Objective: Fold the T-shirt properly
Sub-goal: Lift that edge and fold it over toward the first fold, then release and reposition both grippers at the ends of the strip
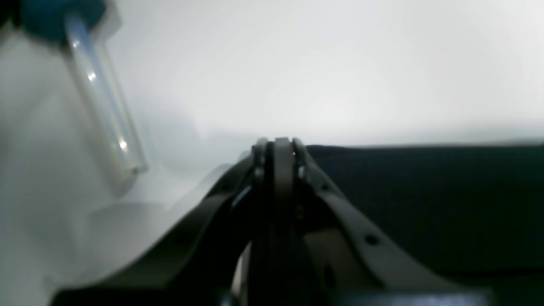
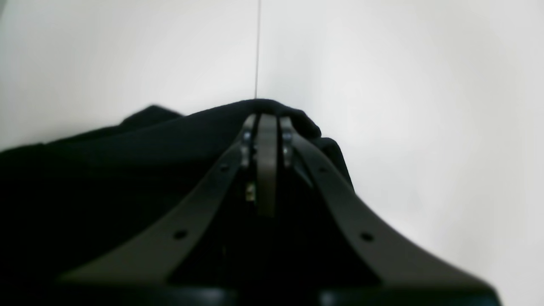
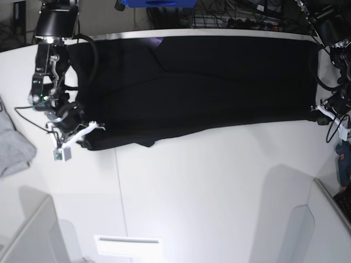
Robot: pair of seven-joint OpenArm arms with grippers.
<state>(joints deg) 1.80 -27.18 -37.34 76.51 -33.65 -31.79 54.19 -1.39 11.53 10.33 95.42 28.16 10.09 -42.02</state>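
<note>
Your shirt (image 3: 197, 87) is stretched wide across the far half of the bench (image 3: 219, 186), one long dark band running edge to edge, its near hem wavy. Your right claw (image 3: 88, 130) sits at the shirt's near corner on the base view's left; your left claw (image 3: 322, 112) is at the opposite near corner, over by the bench edge. Right wrist view: the right claw (image 2: 267, 121) has its jaws pressed together with a bunched fold of black cloth (image 2: 127, 144) humped over the tips, so it's clamped on the shirt. Left wrist view: the left claw (image 1: 278, 144) is also pinched together, right at the cloth's (image 1: 425, 191) edge, gripping that corner as far as the blur allows. Count: one shirt, two claws, one grey garment (image 3: 12, 147) lying apart at the left edge
</note>
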